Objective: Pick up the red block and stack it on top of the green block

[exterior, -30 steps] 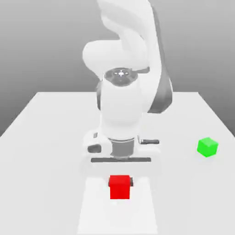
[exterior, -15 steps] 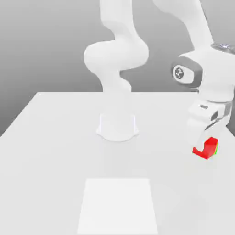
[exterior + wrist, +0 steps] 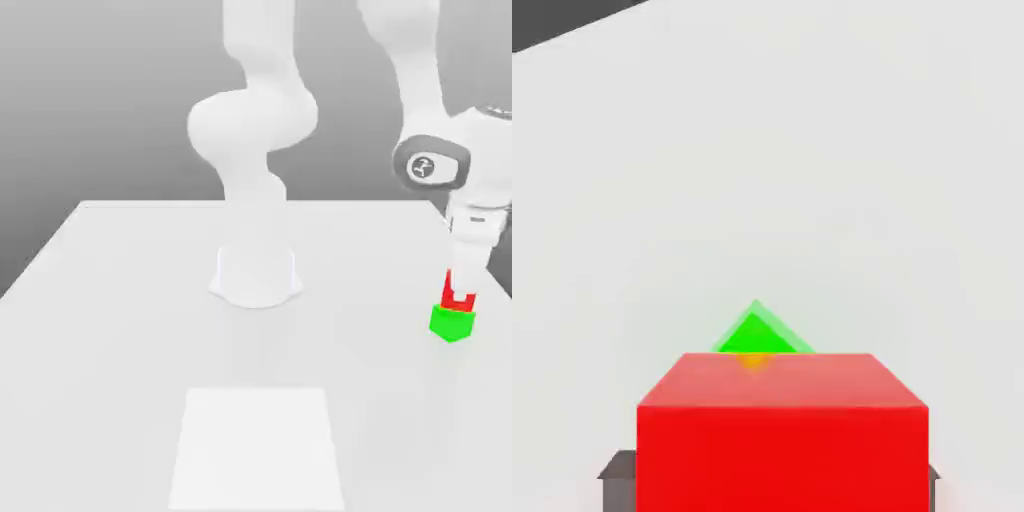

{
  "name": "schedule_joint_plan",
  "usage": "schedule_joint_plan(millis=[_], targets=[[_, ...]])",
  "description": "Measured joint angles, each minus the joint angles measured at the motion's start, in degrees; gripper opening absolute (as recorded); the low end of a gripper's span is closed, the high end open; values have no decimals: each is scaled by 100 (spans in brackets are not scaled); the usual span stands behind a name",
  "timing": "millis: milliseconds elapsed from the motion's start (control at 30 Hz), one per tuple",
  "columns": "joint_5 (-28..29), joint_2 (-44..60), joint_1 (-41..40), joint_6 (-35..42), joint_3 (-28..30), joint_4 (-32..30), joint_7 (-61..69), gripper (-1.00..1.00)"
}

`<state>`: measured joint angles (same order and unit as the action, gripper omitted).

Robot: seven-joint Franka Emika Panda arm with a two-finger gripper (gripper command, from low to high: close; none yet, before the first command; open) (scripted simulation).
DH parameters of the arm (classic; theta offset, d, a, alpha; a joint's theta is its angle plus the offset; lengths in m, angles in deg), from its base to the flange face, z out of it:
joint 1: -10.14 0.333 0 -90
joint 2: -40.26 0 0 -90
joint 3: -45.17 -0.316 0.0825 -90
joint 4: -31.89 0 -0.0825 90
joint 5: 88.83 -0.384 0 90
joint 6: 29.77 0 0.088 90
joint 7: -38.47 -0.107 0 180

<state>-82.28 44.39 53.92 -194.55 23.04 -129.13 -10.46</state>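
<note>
I have the red block (image 3: 459, 295) sitting on the green block (image 3: 452, 323), near the surface's (image 3: 120, 330) edge on the exterior view's right. Whether the hand (image 3: 459, 290) has let go or still pinches it, I cannot tell. What's left, I judge: confirm release and lift clear. A second ago the red block sat front-centre, the green one bare.

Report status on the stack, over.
Gripper at the red block, grip state unclear. Red block sits directly over the green block. Nothing in the way on the table.
</note>
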Motion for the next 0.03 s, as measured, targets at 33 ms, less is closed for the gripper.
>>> schedule_joint_plan(millis=[33], targets=[[0,0,0,0,0,0,0,100]])
